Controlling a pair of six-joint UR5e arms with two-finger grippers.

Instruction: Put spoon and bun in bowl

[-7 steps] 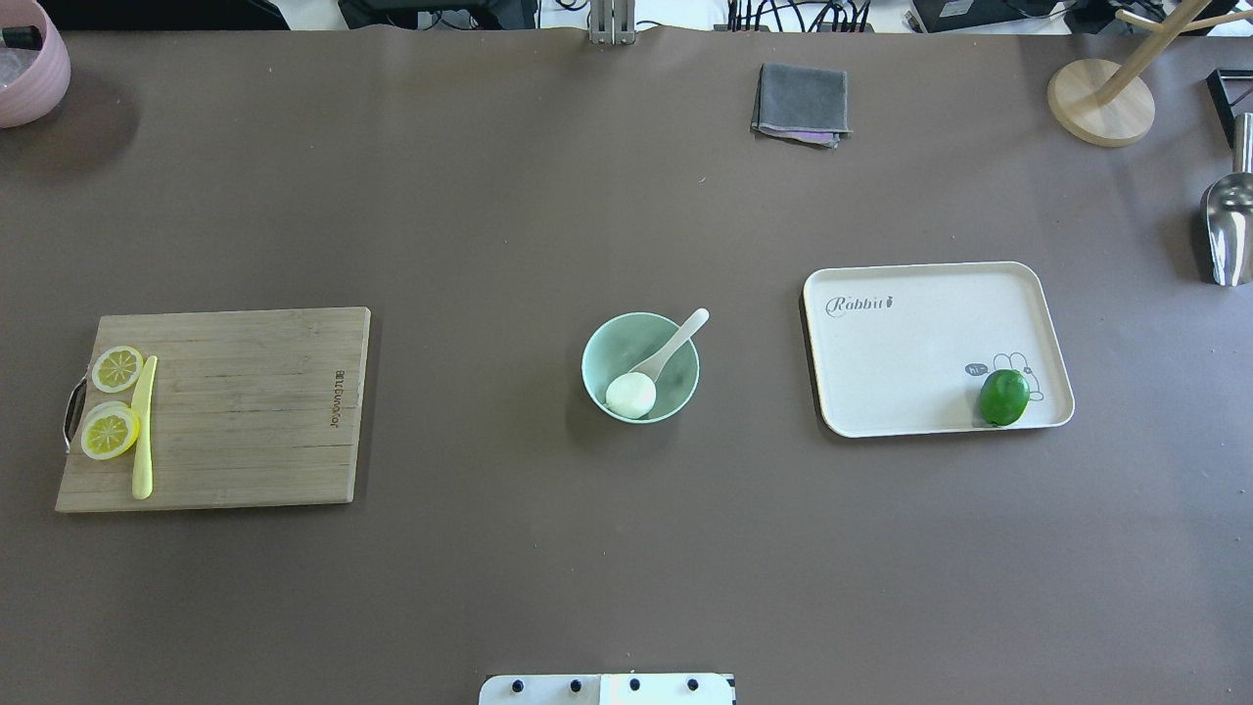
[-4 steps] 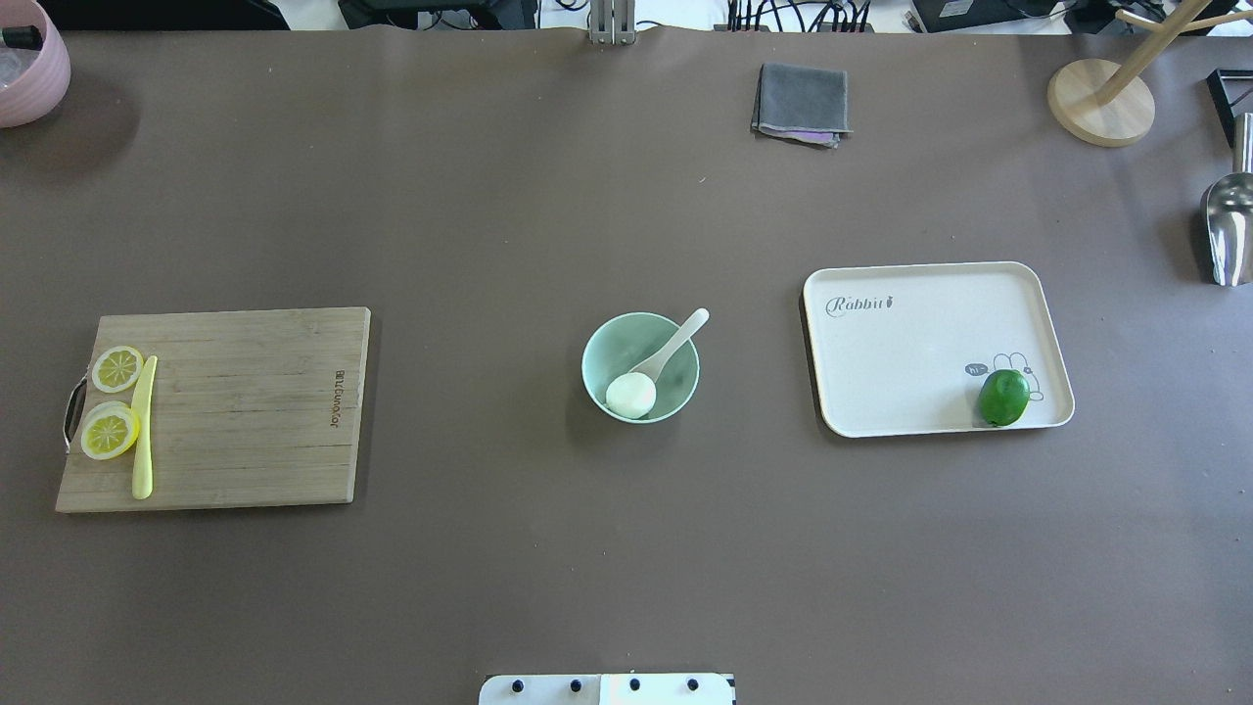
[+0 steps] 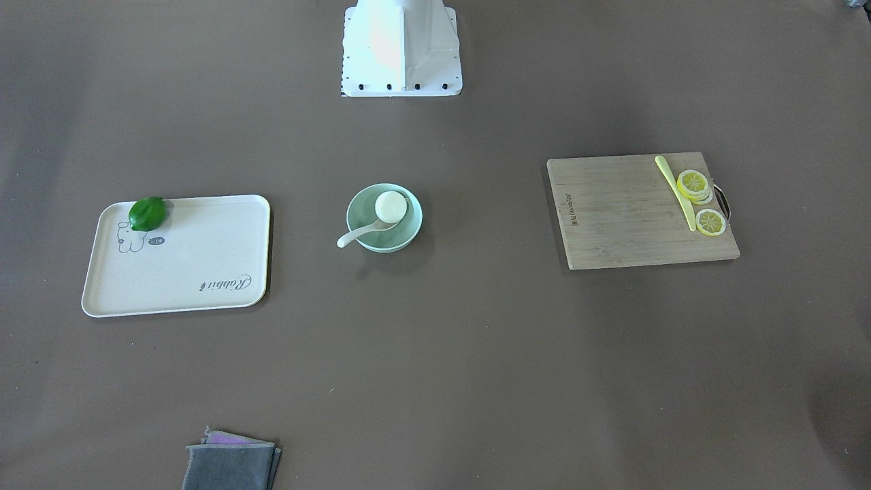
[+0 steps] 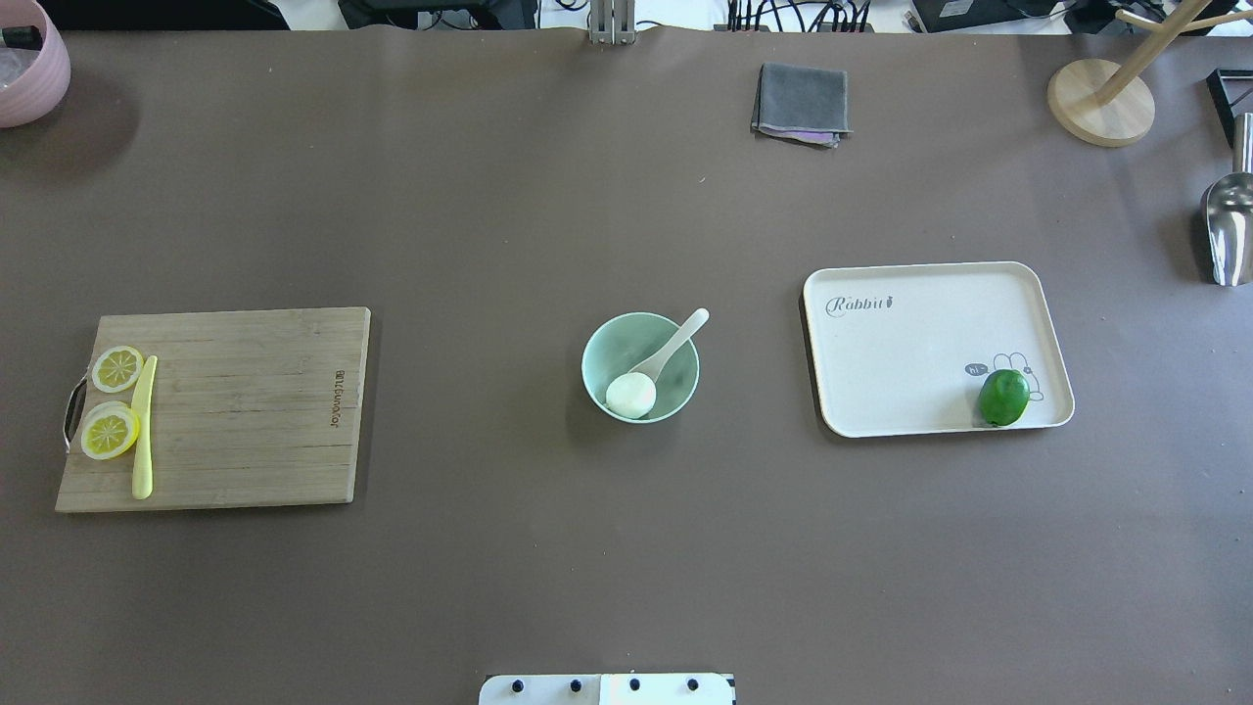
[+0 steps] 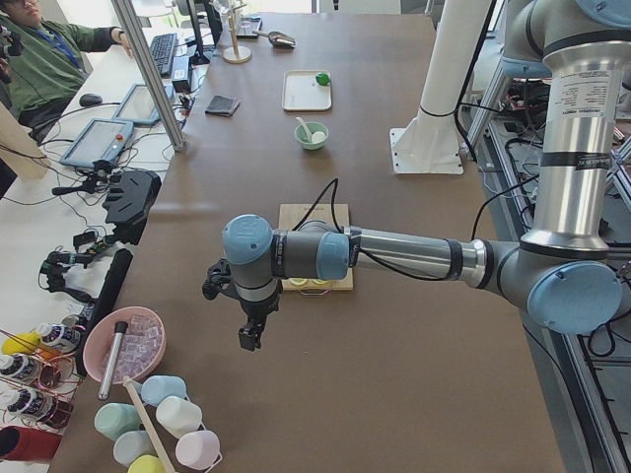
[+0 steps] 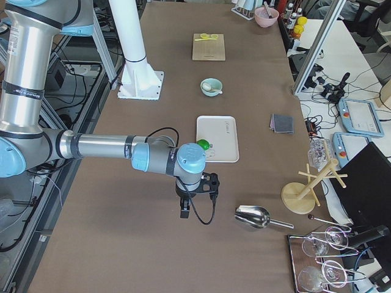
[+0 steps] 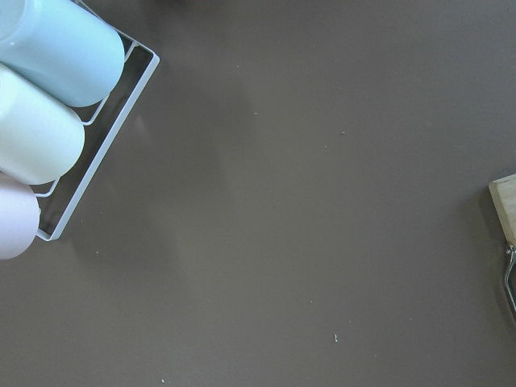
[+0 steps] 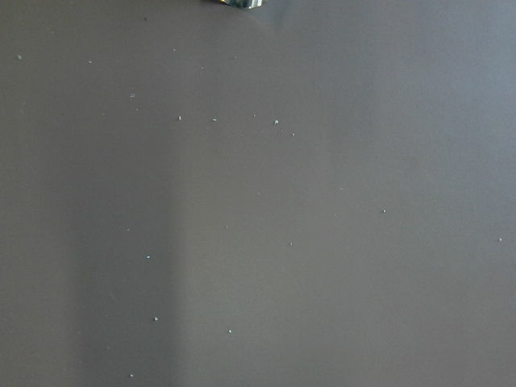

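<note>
From across the table, the mint bowl sat mid-table with the bun inside it. The spoon lay with its scoop in the bowl and its handle over the rim. A cream tray with a lime in one corner lay well to one side. On the other side was a cutting board carrying lemon slices and a yellow knife. A folded grey cloth lay at the near edge.

From overhead, nothing stood over the bowl. A wooden stand, a metal scoop and a pink bowl sat at the far corners.

From the left end, the left hand hung above the table beyond the board, well apart from the bowl — I could not tell whether it was open or closed.

From the right end, the right hand hung near the scoop, past the tray — again I could not tell.

The left wrist camera saw pastel cups in a wire rack. The right wrist camera saw brown table surface.
</note>
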